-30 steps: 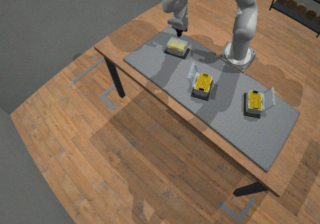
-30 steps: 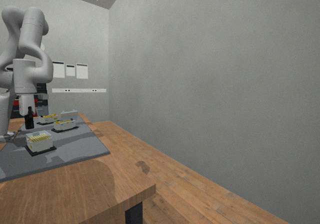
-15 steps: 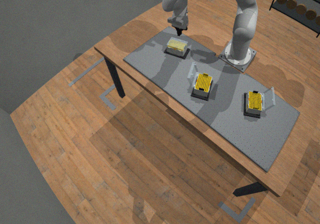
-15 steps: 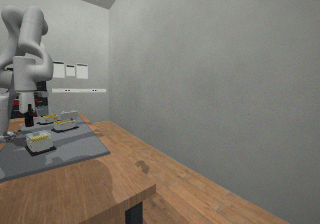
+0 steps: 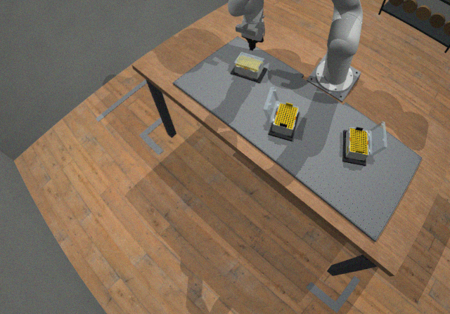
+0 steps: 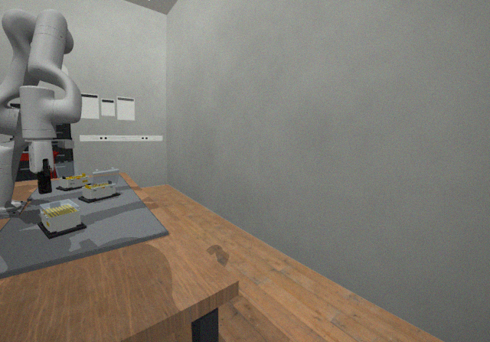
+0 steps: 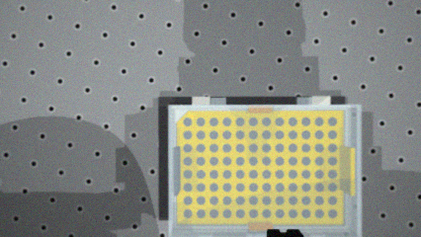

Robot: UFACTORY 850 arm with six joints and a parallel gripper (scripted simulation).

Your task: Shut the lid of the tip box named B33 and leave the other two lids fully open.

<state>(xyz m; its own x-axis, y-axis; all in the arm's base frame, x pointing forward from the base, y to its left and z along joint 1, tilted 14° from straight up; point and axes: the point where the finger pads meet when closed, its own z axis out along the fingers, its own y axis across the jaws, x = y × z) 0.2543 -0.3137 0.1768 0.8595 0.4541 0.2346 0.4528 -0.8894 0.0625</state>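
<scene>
Three tip boxes sit on a grey perforated mat [image 5: 203, 86] that covers most of a wooden surface [image 5: 159, 55]. In the top view the closed tip box [image 5: 248, 64] lies in the upper middle of the frame on its dark holder plate [image 5: 259, 76], its clear lid [image 7: 357, 148] down flat over the yellow tip rack. The middle tip box [image 5: 284, 119] sits near the centre of the frame with its lid [image 5: 269, 100] standing open on its upper-left side. The third tip box [image 5: 357, 143] lies further right, its lid [image 5: 381, 133] open on its right side. No sticker text can be read in any view, so which box is B33 cannot be told.

The pincer [image 5: 252, 44] hangs just above the upper edge of the closed tip box, fingers fully together and gripping nothing. In the exterior view it shows as a dark upright shape [image 6: 44, 177] behind that box [image 6: 60, 215], apart from the lid. In the wrist view the box fills the lower centre of the frame, with the dark fingertips showing at the bottom edge. The arm's base plate [image 5: 349, 86] sits on the surface beside the mat.
</scene>
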